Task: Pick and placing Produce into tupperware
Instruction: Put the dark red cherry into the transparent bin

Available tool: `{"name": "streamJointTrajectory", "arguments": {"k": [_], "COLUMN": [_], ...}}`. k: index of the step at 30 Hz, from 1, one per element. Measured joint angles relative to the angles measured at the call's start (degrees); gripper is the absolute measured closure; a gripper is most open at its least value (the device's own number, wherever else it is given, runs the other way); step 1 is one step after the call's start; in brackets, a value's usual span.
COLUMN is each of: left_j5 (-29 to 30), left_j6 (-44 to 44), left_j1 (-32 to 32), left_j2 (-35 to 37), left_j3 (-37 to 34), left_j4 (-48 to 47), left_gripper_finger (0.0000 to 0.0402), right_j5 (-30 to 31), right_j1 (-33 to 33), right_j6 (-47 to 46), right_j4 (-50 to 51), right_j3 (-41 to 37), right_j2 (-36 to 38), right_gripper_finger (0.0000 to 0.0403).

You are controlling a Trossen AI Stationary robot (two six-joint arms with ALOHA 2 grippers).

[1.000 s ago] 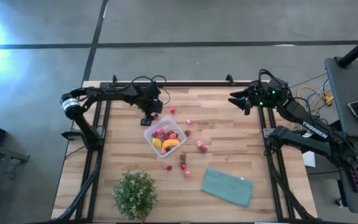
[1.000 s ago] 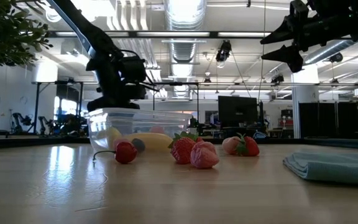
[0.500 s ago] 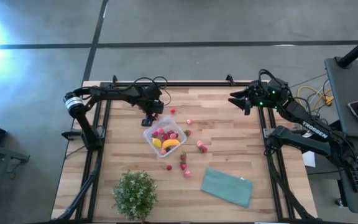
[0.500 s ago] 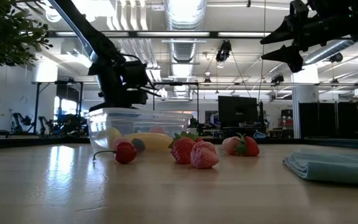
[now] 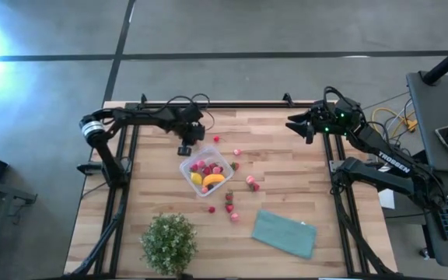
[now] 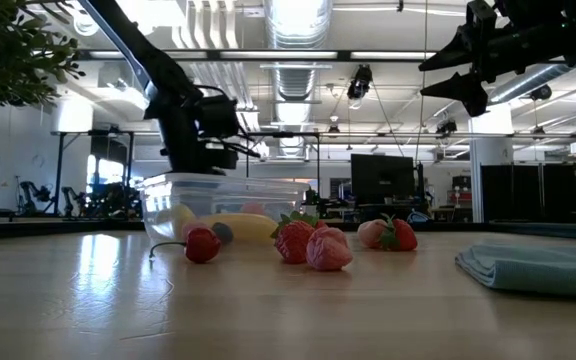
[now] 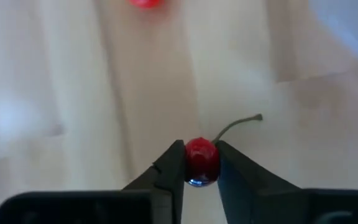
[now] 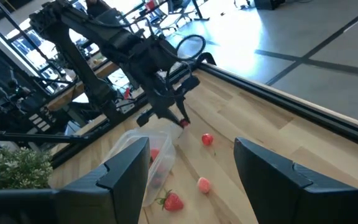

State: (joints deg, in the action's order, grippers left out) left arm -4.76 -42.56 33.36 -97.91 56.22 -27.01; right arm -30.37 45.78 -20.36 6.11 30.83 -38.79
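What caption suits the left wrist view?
Left claw shut on a small red stemmed fruit above the wooden table.

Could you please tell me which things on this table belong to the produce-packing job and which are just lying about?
Part of the job:
- tupperware with banana inside
- loose strawberries
- cherry clamped in the left gripper

Just lying about:
- potted plant
- teal cloth

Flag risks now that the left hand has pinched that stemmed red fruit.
1. The left hand grips the small round fruit only at its fingertips, so it could squirt out.
2. The clear container is light and close by; a low pass may nudge it.
3. It already holds fruit, so a hard drop may bruise some.
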Motion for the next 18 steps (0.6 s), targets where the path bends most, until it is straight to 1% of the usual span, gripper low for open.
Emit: {"name": "streamJointTrajectory", "arguments": {"k": [3, 6, 10, 11, 15, 18], "left_j5": [2.63, 3.89, 3.75, 3.07, -5.04, -5.66], "left_j6": [0.04, 0.28, 3.46, 4.00, 8.40, 11.60], "left_j1": [-0.04, -0.06, -0.56, -1.10, -4.54, -9.03], "left_j2": [0.91, 3.03, 7.57, 8.99, 14.01, 15.64], "left_j3": [0.78, 2.21, 4.33, 4.83, 6.19, 6.28], "left_j4": [-0.22, -0.69, -0.91, -1.04, -0.74, -1.75], "left_gripper_finger": [0.0350, 0.0343, 0.0342, 0.0342, 0.0341, 0.0341], "right_j5": [0.00, -0.02, 0.00, 0.00, 0.00, 0.00], "right_j1": [0.00, 0.00, 0.00, 0.00, 0.00, 0.00], "right_j6": [0.00, 0.00, 0.00, 0.00, 0.00, 0.00], "right_j4": [0.00, 0.00, 0.00, 0.00, -0.01, -0.01], "right_j3": [0.00, 0.00, 0.00, 0.00, 0.00, 0.00], "right_j2": [0.00, 0.00, 0.00, 0.00, 0.00, 0.00], "right_gripper_finger": [0.0177, 0.0177, 0.0177, 0.0177, 0.0177, 0.0177]}}
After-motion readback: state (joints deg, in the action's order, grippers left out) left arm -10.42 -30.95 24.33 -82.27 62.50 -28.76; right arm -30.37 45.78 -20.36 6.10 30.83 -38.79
